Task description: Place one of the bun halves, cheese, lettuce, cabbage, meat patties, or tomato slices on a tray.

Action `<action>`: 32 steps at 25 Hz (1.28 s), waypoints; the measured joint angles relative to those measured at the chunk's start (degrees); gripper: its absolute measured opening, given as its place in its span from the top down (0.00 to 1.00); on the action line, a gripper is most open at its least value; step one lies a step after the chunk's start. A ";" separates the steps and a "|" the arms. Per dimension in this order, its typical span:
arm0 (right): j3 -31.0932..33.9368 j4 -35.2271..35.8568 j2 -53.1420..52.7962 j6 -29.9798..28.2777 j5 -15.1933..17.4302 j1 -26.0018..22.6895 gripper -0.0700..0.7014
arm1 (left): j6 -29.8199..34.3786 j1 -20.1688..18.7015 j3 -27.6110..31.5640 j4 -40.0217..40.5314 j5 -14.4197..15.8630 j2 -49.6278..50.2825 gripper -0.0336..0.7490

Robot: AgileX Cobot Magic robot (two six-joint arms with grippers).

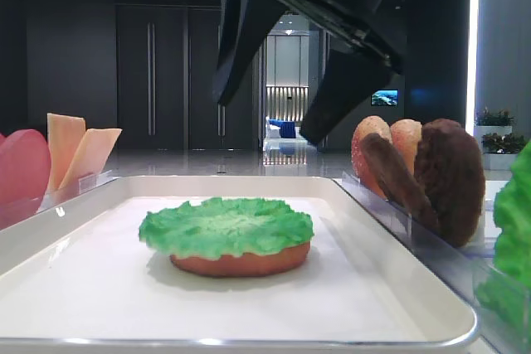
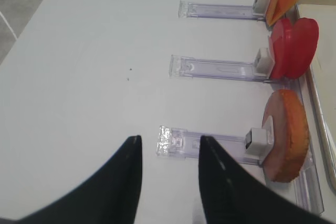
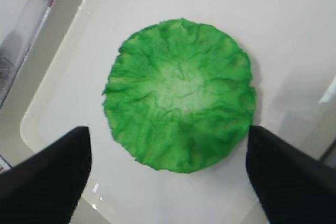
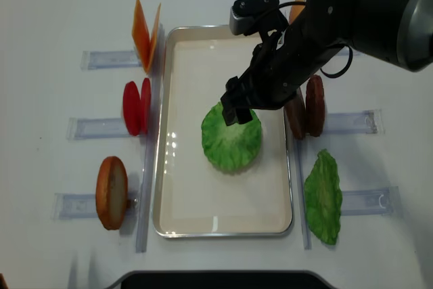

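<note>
Only the high exterior view reveals a bun half (image 1: 241,259) under the ruffled, bumpy lettuce (image 1: 226,225), both mid-tray (image 1: 75,246). Above the lettuce, the right end effector (image 3: 168,174) hangs spread, gripping nothing. The left end effector (image 2: 168,153), also spread, hovers beside the tray over the white surface (image 2: 94,77).

Right arm: black, bulky, reaching in from the far right corner of the tray (image 4: 162,133) and bent down over its middle. Wrist angled downward.

Right gripper (image 1: 278,80): hanging above the lettuce (image 4: 232,138) at the tray's centre, not touching it. Jaws spread wide, one black finger (image 3: 44,179) to each side of the leaf as the wrist camera sees it, nothing between them.

Left gripper (image 2: 169,182): well to the left of the tray, high over the bare desk (image 2: 84,77). Two dark fingers, a narrow gap between them, holding nothing. Arm behind it not visible.
</note>
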 joint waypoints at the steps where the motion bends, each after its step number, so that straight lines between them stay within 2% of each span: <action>1: -0.48 -0.92 0.00 0.59 1.08 -0.46 0.15 | 0.00 0.00 0.00 0.00 0.00 0.00 0.60; 7: -2.44 -7.12 -1.57 6.34 5.12 -0.80 0.13 | 0.00 0.00 0.00 0.00 0.00 0.00 0.60; 12: -4.31 -19.68 -9.43 17.74 10.20 -1.11 0.14 | 0.00 0.00 0.00 0.00 0.00 0.00 0.60; 16: -4.55 -22.60 -14.09 19.82 14.52 -2.74 0.15 | 0.00 0.00 0.00 0.00 0.00 0.00 0.60; 20: -4.55 -23.10 -14.38 19.86 18.99 -5.61 0.15 | 0.00 0.00 0.00 0.00 0.00 0.00 0.60; 22: -4.55 -23.50 -14.38 19.14 21.43 -10.19 0.15 | 0.00 0.00 0.00 0.00 0.00 0.00 0.60; 24: -4.55 -24.30 -14.38 16.90 23.50 -17.09 0.15 | 0.00 0.00 0.00 0.00 0.00 0.00 0.60; 26: -4.55 -24.55 -14.38 14.32 24.64 -26.42 0.15 | 0.00 0.00 0.00 0.00 0.00 0.00 0.60; 29: -4.55 -24.20 -14.38 12.12 25.29 -37.68 0.15 | 0.00 0.00 0.00 0.00 0.00 0.00 0.60; 30: -4.55 -23.77 -14.53 11.78 25.36 -40.06 0.16 | 0.00 0.00 0.00 0.00 0.00 0.00 0.60; 32: -3.76 -23.81 -15.61 11.59 25.36 -41.72 0.17 | 0.00 0.00 0.00 0.00 0.00 0.00 0.60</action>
